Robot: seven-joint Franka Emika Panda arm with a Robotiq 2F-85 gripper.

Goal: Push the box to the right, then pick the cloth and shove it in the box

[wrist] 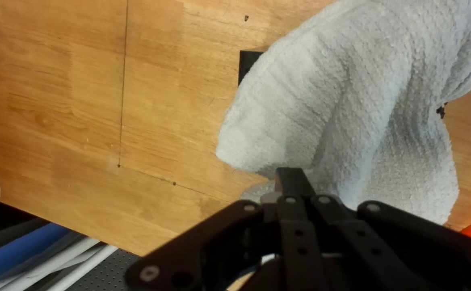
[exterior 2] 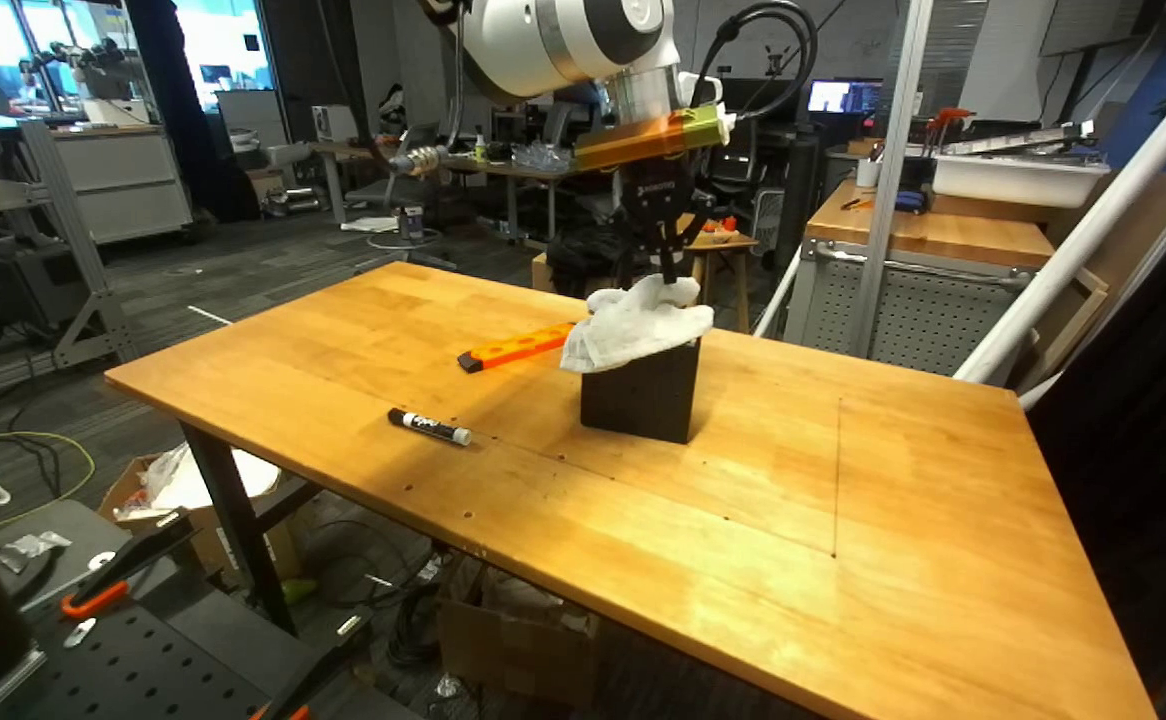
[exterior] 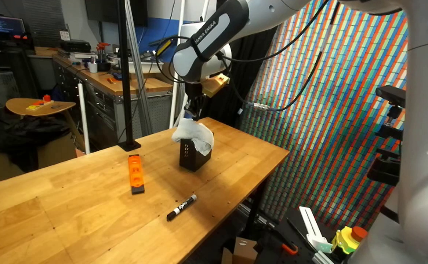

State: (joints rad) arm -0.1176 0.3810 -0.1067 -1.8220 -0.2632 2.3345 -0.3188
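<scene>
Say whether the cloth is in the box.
Not fully in: the cloth bulges above the box and hangs over its side in both exterior views; any part inside is hidden.

The cloth (wrist: 352,93) looks rough and nubbly, the box (exterior 2: 640,395) matt, the desk (exterior 2: 923,480) glossy wood, the marker (exterior 2: 430,427) smooth plastic.

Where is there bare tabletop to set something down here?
In an exterior view, a broad patch of table lies between black box and right-hand edge; in an exterior view, another between orange level and the picture's left edge. Tighter between box, level and marker. Crowded at the box, under cloth and hand.
</scene>
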